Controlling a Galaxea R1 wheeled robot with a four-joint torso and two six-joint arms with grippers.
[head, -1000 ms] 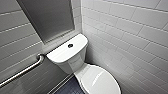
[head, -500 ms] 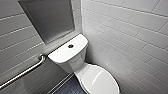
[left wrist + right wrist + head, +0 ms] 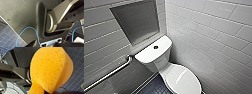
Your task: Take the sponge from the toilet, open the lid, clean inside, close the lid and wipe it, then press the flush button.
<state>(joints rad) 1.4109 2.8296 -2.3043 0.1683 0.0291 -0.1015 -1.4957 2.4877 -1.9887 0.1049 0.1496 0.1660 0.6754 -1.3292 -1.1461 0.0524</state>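
Note:
The white toilet [image 3: 159, 63] stands in the corner of two tiled walls. Its oval lid [image 3: 182, 80] lies shut over the bowl. On the flat tank top sits the dark round flush button [image 3: 155, 47]. The orange sponge [image 3: 51, 69] shows large in the right wrist view, above dark floor tiles. Its narrow end is pinched in my right gripper [image 3: 43, 91], which is shut on it. My left gripper [image 3: 50, 45] is open with nothing in it, close to the robot's own grey body.
A metal grab bar [image 3: 109, 75] runs along the left wall beside the tank. Above the tank is a recessed grey niche [image 3: 135, 22]. Dark tiled floor [image 3: 156, 87] lies left of the bowl. A blue cable [image 3: 28, 32] loops across the robot's body.

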